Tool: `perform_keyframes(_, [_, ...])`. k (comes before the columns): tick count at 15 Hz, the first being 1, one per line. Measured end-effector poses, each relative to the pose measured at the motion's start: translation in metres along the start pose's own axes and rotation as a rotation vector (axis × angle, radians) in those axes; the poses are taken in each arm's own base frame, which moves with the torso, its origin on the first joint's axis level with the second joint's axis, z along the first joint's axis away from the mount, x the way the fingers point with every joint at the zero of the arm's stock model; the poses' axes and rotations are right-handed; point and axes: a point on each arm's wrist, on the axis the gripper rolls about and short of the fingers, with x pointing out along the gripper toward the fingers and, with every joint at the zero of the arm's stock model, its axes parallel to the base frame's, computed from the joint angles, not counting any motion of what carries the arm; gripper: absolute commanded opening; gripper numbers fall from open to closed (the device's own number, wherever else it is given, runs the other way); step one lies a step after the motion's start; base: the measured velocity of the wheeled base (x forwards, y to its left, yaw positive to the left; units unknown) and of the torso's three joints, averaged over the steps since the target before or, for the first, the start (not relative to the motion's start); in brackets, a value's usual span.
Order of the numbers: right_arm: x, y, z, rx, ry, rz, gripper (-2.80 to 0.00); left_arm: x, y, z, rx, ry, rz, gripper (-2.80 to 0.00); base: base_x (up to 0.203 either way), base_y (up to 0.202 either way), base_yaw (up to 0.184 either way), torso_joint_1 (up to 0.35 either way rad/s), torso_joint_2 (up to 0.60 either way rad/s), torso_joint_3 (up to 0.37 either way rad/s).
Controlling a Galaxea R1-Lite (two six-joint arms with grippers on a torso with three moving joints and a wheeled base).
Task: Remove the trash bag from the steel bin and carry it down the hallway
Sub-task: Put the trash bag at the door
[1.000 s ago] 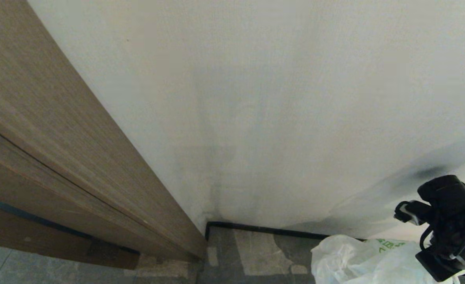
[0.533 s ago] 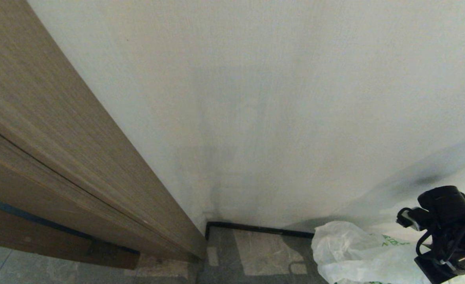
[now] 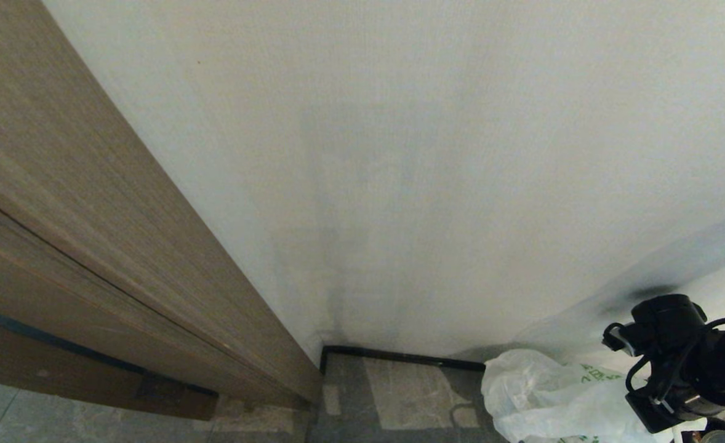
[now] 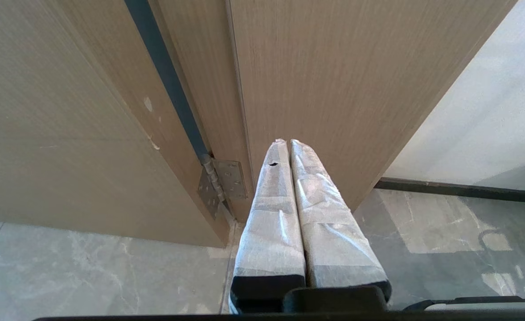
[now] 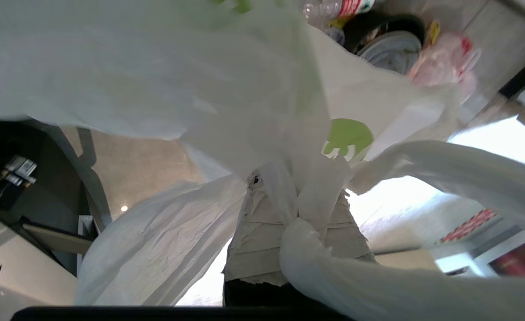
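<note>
The white wall [image 3: 436, 154] fills most of the head view, and most other things sit low against it. To its left stands a wooden door [image 3: 61, 234], and along its foot runs a dark skirting [image 3: 399, 358] over the grey floor tiles [image 3: 399, 394]. The robot faces this corner closely, probably because the bin stands near the wall.

The trash bag [image 3: 547, 397] hangs at the foot of the wall, to the right, in front of the skirting. It looks bunched and pulled upward, so I judge it is already out of the bin. The steel bin [image 5: 389, 44] appears most clearly in the right wrist view, beyond the bag, with coloured rubbish beside its black rim.

The right gripper [image 5: 296, 200] is pressed together on a gathered twist of the bag's plastic; a narrow pinch keeps thin film from slipping.

The left gripper [image 4: 289, 147] is parked near the door hinge [image 4: 222, 183], fingers closed together, holding nothing.
</note>
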Motion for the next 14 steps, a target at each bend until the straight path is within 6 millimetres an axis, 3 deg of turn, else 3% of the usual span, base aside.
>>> perform_keyframes(10, [0.023, -0.006, -0.01, -0.006, 0.076, -0.008, -2.8, 0.0, 0.0, 0.0, 0.0, 0.0, 0.0, -2.8, 0.0, 0.0, 0.0, 0.0, 0.0, 0.0])
perform_keyframes(11, [0.024, -0.007, -0.009, 0.002, 0.067, -0.006, -1.07, 0.0, 0.0, 0.0, 0.0, 0.0, 0.0, -2.8, 0.0, 0.0, 0.0, 0.0, 0.0, 0.0])
perform_keyframes(12, [0.026, -0.007, -0.009, 0.008, 0.064, -0.001, 0.0, 0.0, 0.0, 0.0, 0.0, 0.0, 0.0, -2.8, 0.0, 0.0, 0.0, 0.0, 0.0, 0.0])
perform_keyframes(14, [0.026, -0.006, -0.014, 0.006, 0.084, 0.001, 0.0, 0.0, 0.0, 0.0, 0.0, 0.0, 0.0, -2.8, 0.0, 0.0, 0.0, 0.0, 0.0, 0.0])
